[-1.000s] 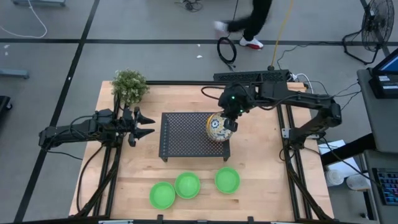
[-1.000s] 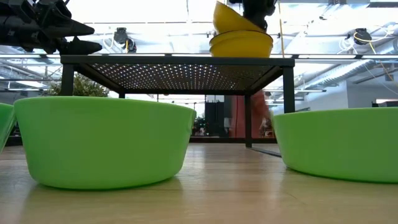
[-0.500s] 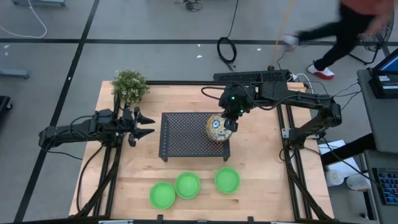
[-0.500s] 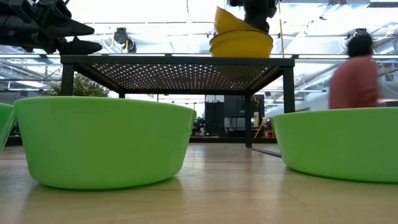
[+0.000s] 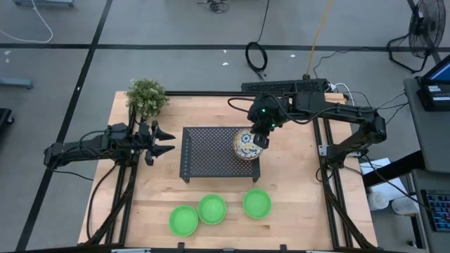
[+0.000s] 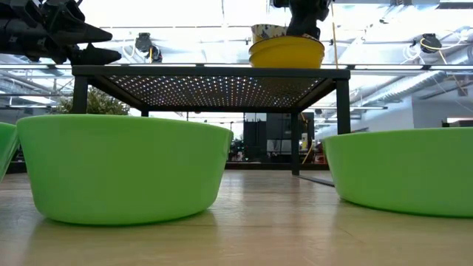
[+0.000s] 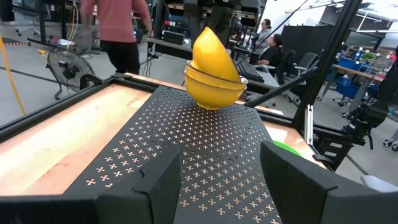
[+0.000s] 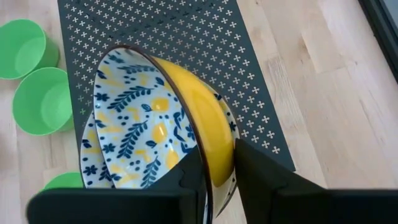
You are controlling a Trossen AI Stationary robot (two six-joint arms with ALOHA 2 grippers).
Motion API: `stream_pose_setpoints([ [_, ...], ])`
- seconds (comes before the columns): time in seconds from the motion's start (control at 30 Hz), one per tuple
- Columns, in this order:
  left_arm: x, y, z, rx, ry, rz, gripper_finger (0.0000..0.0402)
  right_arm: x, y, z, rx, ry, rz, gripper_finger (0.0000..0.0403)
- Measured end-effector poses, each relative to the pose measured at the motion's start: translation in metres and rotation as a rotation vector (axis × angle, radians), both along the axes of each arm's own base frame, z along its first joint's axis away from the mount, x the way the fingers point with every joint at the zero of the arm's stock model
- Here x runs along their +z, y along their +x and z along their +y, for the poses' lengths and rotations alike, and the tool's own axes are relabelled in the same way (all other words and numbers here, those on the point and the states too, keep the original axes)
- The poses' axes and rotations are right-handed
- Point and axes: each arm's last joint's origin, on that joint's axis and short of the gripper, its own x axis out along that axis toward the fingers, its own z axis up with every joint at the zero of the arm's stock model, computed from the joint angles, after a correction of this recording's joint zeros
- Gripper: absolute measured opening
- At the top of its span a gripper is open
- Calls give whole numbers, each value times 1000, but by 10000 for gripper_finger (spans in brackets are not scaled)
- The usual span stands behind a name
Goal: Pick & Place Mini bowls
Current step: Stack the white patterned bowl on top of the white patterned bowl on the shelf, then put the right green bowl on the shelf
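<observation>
A stack of floral bowls [image 5: 245, 145], yellow outside and white with blue-and-yellow pattern inside, stands on the right end of the black perforated rack [image 5: 209, 153]. My right gripper [image 5: 261, 138] is opening on the top bowl [image 8: 149, 124], which is tilted in the stack [image 7: 214, 74]. Three green bowls [image 5: 183, 220] [image 5: 211, 209] [image 5: 257, 203] sit upright on the table near its near edge. My left gripper [image 5: 169, 141] hovers open, left of the rack, above the table [image 6: 96, 44]. My right gripper is letting go of the top floral bowl's rim [image 8: 210, 163] on the side toward the table's right. One finger [image 8: 191, 180] is inside the bowl and one [image 8: 261, 177] outside, coming from above. The bowl is tilted, its lower part [image 8: 93, 155] nested in the bowl beneath.
A small bushy potted plant [image 5: 146, 97] stands at the table's far left corner. The left part of the rack top [image 7: 186, 149] is bare. In the low view the green bowls [image 6: 122, 166] [image 6: 403, 170] fill the foreground. People show in the room beyond in the left wrist view.
My right gripper has opened a little, and the tilted floral bowl has sunk deeper into the stack on the rack and tipped nearer to level. A person has walked across the floor beyond the far edge and out of view.
</observation>
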Motion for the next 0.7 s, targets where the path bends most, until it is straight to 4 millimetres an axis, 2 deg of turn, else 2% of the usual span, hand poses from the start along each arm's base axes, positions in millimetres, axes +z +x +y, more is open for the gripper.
stream_pose_setpoints([
  [0.2, 0, 0, 0, 0, 0, 0, 219, 0, 0, -1, -34, -73, 9, 74],
  [0.53, 0, 0, 0, 0, 0, 0, 218, 2, 2, -2, -15, -89, -18, 134],
  [0.7, 0, 0, 0, 0, 0, 0, 218, 3, 4, 1, -6, -96, -40, 145],
])
